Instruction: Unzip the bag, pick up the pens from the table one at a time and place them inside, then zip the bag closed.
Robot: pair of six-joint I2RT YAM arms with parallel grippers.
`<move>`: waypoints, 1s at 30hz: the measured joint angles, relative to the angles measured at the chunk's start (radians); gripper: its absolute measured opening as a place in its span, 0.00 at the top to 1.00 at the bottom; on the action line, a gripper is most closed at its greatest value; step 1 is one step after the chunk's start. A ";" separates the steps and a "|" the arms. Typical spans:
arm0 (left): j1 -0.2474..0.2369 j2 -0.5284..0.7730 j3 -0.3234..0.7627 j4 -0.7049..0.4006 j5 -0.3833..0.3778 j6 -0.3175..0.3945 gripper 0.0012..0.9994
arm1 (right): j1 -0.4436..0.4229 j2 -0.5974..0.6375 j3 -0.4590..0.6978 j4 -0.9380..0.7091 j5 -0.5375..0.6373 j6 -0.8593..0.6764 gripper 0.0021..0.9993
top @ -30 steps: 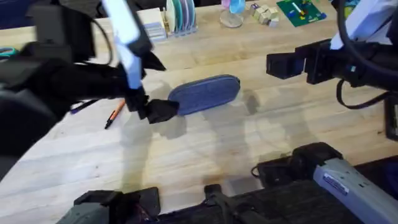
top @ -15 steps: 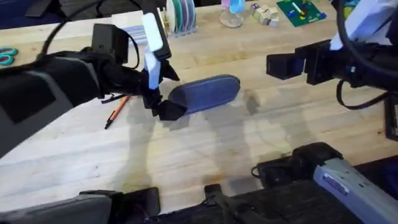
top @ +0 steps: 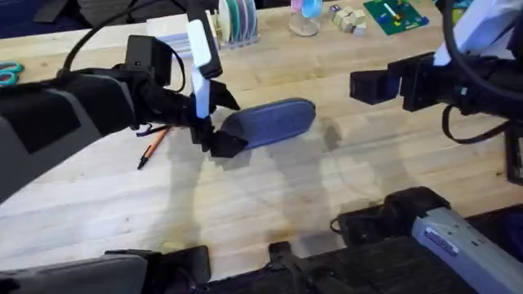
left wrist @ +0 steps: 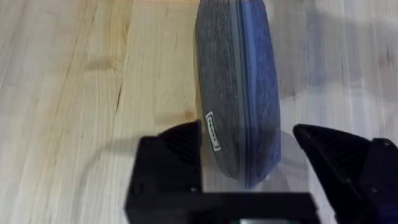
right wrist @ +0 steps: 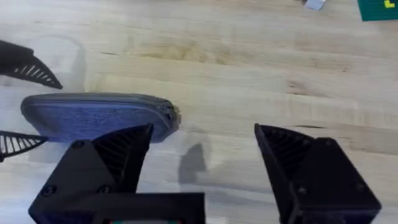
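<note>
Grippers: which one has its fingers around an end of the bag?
The left gripper: its open fingers straddle the bag's rounded left end. The right gripper hangs open, apart from the bag's other end.

The oblong blue-grey denim-like fabric pouch (top: pixel 270 123) shows a heathered weave, bluer on one side of its zip line in the left wrist view (a small white label sits there too). The thin orange stick pen (top: pixel 152 148) seems black-tipped. The light wooden plank worktop (top: pixel 270 196) carries pale grain streaks.
</note>
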 joint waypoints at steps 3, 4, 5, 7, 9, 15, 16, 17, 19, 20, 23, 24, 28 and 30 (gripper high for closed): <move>0.000 0.000 0.000 0.000 0.006 0.001 0.48 | 0.000 0.000 0.000 0.000 0.000 0.000 0.00; 0.000 0.000 0.000 0.001 0.006 0.001 0.63 | 0.000 0.000 0.000 0.000 0.000 0.000 0.00; 0.000 0.000 0.000 0.001 0.006 0.000 0.80 | 0.000 0.000 0.000 0.000 0.000 0.000 0.00; -0.004 0.000 0.000 0.001 0.006 0.002 0.94 | 0.000 0.000 0.000 0.000 0.000 0.000 0.00; -0.005 0.000 0.000 0.001 0.006 0.002 0.95 | 0.000 0.000 0.000 0.000 0.000 0.000 0.00; -0.005 0.000 0.000 0.000 0.006 0.002 0.96 | 0.000 0.011 0.000 0.000 0.000 -0.026 0.22; -0.005 0.000 0.000 0.000 0.006 0.002 0.96 | 0.000 0.020 0.000 0.000 0.000 -0.030 0.29; -0.005 0.000 0.000 0.000 0.006 0.002 0.96 | 0.000 0.032 0.001 0.000 0.000 -0.031 0.35; -0.005 0.000 0.000 0.001 0.006 0.002 0.96 | 0.000 0.066 0.002 -0.002 0.000 -0.037 0.35; -0.005 0.000 0.000 0.000 0.006 0.002 0.96 | 0.000 0.084 0.002 -0.004 0.000 -0.038 0.35; -0.005 0.000 0.000 0.001 0.007 0.002 0.96 | 0.000 0.151 0.002 -0.010 0.000 -0.042 0.23; -0.005 0.000 0.000 0.001 0.006 0.002 0.96 | 0.000 0.173 0.002 -0.011 0.000 -0.044 0.20; -0.005 0.000 0.000 0.000 0.006 0.002 0.96 | 0.000 0.282 0.002 -0.013 0.000 -0.059 0.00; -0.005 0.000 0.000 0.000 0.006 0.002 0.96 | 0.000 0.376 0.002 -0.014 -0.014 -0.133 0.00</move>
